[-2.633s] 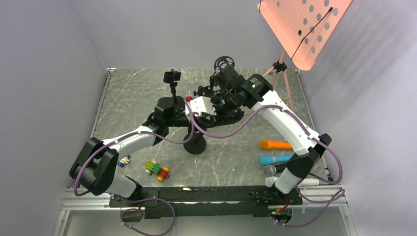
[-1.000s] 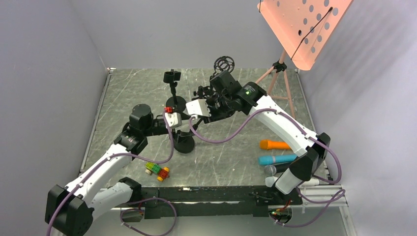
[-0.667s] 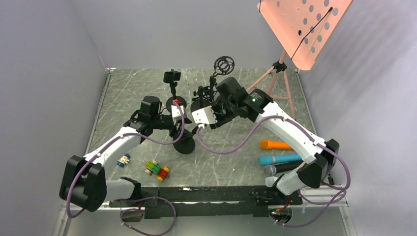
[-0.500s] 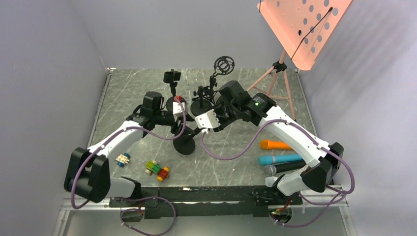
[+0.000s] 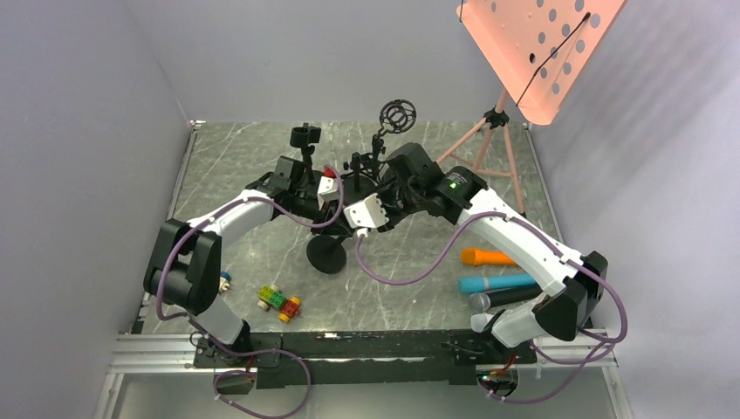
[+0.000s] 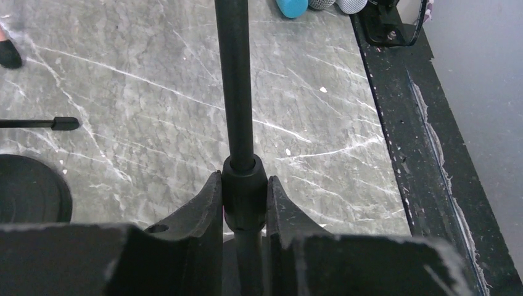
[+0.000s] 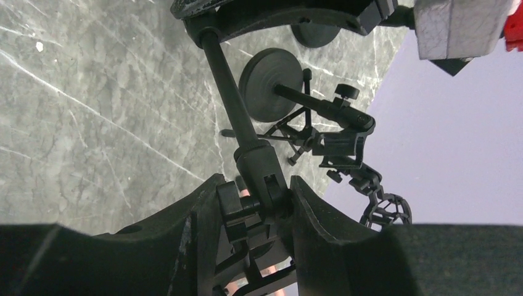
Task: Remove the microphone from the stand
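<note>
Left gripper [image 6: 245, 203] pinches stand pole [image 6: 234, 74] at collar. Right gripper [image 7: 256, 197] pinches clip [image 7: 262, 169] at pole top, above table middle. No microphone seen there, pink sliver is music stand's leg. Right arm nearer.

From above, you can't see most of the stand pole [image 6: 234, 80]: the left arm [image 5: 236, 214] and right arm [image 5: 515, 240] cover it, and only its round base [image 5: 325, 253] and a short stretch above that show. In the left wrist view the pole runs off the top edge, and the left gripper [image 6: 245, 185] hides its lower end. Between the right gripper's [image 7: 256, 185] fingers the clip [image 7: 259, 161] is dark and crowded; you can't tell whether the microphone sits in it. Near the worktop's [image 5: 410, 292] near right corner, the right arm covers part of a silver-headed microphone [image 5: 485, 300]. The music stand [image 5: 532, 52] is cut off at the top edge.
</note>
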Motion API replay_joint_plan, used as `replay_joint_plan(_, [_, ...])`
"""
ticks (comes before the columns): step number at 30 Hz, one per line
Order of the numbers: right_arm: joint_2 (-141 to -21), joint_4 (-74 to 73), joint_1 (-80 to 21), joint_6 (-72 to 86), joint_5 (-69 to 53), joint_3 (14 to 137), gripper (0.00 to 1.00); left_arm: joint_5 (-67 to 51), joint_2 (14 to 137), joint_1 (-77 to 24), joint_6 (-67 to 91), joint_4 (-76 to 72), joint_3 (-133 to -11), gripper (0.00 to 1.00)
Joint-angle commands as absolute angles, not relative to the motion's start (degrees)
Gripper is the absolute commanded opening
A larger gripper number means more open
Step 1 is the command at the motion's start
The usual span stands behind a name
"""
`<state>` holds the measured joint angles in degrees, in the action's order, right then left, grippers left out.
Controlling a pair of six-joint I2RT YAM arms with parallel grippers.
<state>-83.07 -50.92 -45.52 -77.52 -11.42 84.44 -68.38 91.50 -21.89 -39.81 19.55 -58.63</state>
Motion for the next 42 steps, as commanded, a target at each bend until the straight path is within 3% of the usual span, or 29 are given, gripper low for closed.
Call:
replay_joint_plan(1, [-85.9,-51.5,-46.3,-75.7,-11.7,84.5,0.04,-74.2,92.3,-22.8,-43.0,24.5,-60.8,0.10])
replay_joint_plan(3, [-87.2,-52.0,-46.4,-69.9,-11.4,87.2,0.02,-71.4,89.7,-22.8,-38.7,19.4,-58.6,0.00])
replay_joint_plan(9, [-99.8,-68.4,-44.2,-40.7,-10.3,109.1,0.00,-51.9,72.8,-23.5,-21.1,-13.9,-42.4,0.00])
replay_joint_plan(14, [-112.5,-85.8,-39.2,-26.5,-18.1,125.9,0.00,-25.7,65.9,-32.3,-28.8,-32.2,-29.2,0.00])
replay_joint_plan(18, [-112.9,-85.9,-36.9,-22.5,-20.1,124.7,0.00,-15.1,68.1,-38.2,-31.9,-40.8,-25.0,0.00])
replay_joint_plan(20, [-113.2,-85.9,-37.1,-23.9,-19.5,125.4,0.00,-15.7,68.4,-38.3,-29.8,-34.3,-27.8,0.00])
replay_joint_plan(23, [-113.0,-85.4,-37.4,-27.8,-18.2,127.0,0.00,-19.4,65.5,-36.7,-26.2,-22.9,-32.1,0.45])
replay_joint_plan(26, [-110.5,-81.9,-37.7,-31.3,-17.0,124.6,0.00,-27.2,60.8,-32.9,-23.6,-12.8,-34.7,0.68])
replay_joint_plan(30, [-104.9,-74.1,-39.2,-37.5,-14.8,117.1,0.00,-39.4,58.2,-28.1,-24.7,1.6,-39.3,0.73])
replay_joint_plan(35, [-95.6,-62.8,-41.8,-49.4,-12.4,104.7,0.00,-52.8,62.0,-21.4,-23.8,12.9,-44.7,0.73])
replay_joint_plan(42, [-80.5,-44.2,-44.8,-66.2,-10.2,83.4,0.00,-66.1,73.7,-19.9,-32.1,17.6,-50.8,0.73])
